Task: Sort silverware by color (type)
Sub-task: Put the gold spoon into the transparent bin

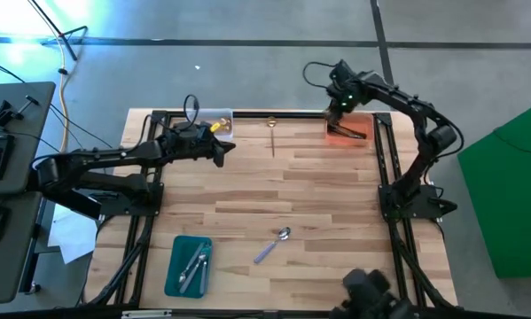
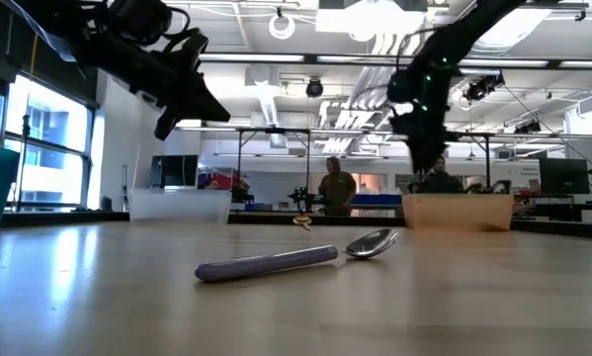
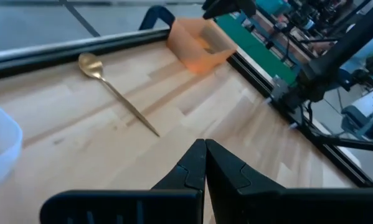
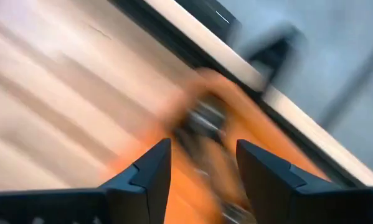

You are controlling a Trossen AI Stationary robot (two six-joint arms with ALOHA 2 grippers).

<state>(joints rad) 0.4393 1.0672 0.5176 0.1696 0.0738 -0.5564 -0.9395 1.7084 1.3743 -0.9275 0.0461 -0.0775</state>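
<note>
Right gripper (image 4: 198,168) spread above the orange plastic tray (image 1: 348,129) at the wooden table's (image 1: 336,204) far right corner.

Dark cutlery (image 1: 354,132) lies in that tray. The left gripper (image 3: 205,160), pressed together, hovers near the clear tray (image 1: 219,122) holding gold pieces (image 1: 219,126). A slim gold spoon (image 1: 272,133) lies mid far edge; a lilac-handled silver spoon (image 1: 272,245) toward the near edge, beside the teal tray (image 1: 175,275) holding silver cutlery (image 1: 192,266).

wooden table (image 1: 336,204); trays (image 1: 188,265), two spoons (image 1: 272,245)

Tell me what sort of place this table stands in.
Likely a robotics lab or workshop hall: open ceiling with ducts and strip lights, a person at distant benches, and a keyboard desk beside the wooden table.
</note>
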